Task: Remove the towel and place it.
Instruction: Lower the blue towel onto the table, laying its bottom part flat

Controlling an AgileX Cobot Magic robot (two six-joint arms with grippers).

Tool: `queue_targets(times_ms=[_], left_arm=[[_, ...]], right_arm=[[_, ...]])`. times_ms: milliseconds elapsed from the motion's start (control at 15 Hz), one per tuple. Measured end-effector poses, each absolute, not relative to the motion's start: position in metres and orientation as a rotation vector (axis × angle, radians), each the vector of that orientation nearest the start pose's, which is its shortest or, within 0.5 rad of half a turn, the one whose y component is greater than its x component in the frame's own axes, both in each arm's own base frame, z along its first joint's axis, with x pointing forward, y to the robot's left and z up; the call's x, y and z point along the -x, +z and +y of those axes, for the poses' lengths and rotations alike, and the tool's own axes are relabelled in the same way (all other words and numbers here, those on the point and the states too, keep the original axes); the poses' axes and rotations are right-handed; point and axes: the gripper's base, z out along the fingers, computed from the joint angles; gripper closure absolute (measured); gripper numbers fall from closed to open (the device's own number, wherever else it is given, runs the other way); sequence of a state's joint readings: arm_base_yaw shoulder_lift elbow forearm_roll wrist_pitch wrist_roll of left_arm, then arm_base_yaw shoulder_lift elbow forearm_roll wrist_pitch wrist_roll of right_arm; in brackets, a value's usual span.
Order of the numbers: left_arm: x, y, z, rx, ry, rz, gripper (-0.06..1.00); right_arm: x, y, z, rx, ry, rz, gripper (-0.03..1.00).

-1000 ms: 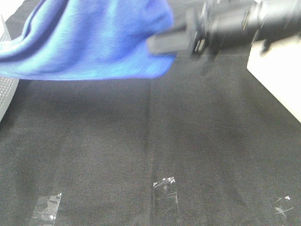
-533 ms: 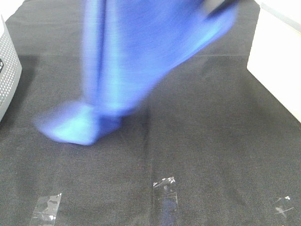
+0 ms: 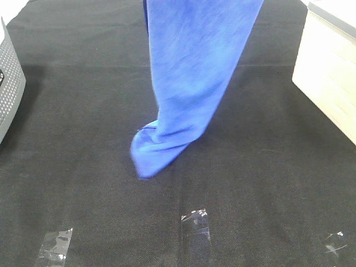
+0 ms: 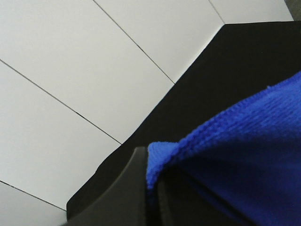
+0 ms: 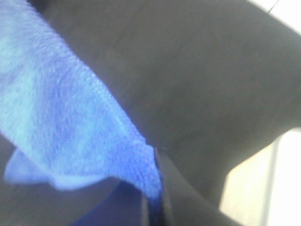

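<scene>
Black woven table cloth fills almost everything you see from the high camera. Over it hangs the royal-blue towel, gathered into one long drape whose upper end runs out of the top of that view. Its lower end hangs above the cloth near the middle and folds over toward the left.

On your right, a pale wooden block sits at the cloth's edge. On your left, a grey perforated bin pokes in at the side.

Your left gripper shows only in its wrist view. It is pressed together on a stitched edge of the towel, with the blue fabric bunched between the dark fingers and white floor tiles beyond the cloth. Your right gripper is likewise pinching the towel: in its blurred wrist view, a narrowing corner of blue runs straight down between the fingers.

Three scraps of clear tape are stuck along the near side of the cloth: left tape, middle tape and right tape. All lie well apart from the towel's end.
</scene>
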State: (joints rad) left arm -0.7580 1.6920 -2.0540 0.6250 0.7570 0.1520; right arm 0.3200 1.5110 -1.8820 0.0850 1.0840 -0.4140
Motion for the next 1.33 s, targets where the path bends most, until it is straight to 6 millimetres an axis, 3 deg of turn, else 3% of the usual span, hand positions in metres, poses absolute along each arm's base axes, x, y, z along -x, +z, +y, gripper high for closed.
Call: queue_targets(times_ms=[200, 333, 600, 867, 1000, 1333], left_arm=[[-0.31, 0.522, -0.214, -0.774, 0.225, 1.428, 0.94], [-0.325, 0.529, -0.206, -0.714, 0.193, 1.312, 0.94], [-0.365, 0.52, -0.196, -0.686, 0.191, 1.136, 0.94], [-0.392, 0.513, -0.171, -0.655, 0.229, 1.066, 0.94], [-0.405, 0.504, -0.166, -0.652, 0.23, 1.046, 0.94], [-0.454, 0.459, -0.17, -0.71, 0.243, 0.933, 0.94]], right_arm=[[-0.302, 0.499, 0.105, 0.751, -0.009, 1.864, 0.97], [-0.321, 0.506, 0.11, 0.682, -0.024, 1.704, 0.97], [-0.359, 0.497, 0.121, 0.604, -0.039, 1.542, 0.97], [-0.376, 0.503, 0.125, 0.557, -0.123, 1.317, 0.97], [-0.39, 0.492, 0.129, 0.547, -0.125, 1.299, 0.97], [-0.431, 0.449, 0.143, 0.536, -0.129, 1.287, 0.97]])
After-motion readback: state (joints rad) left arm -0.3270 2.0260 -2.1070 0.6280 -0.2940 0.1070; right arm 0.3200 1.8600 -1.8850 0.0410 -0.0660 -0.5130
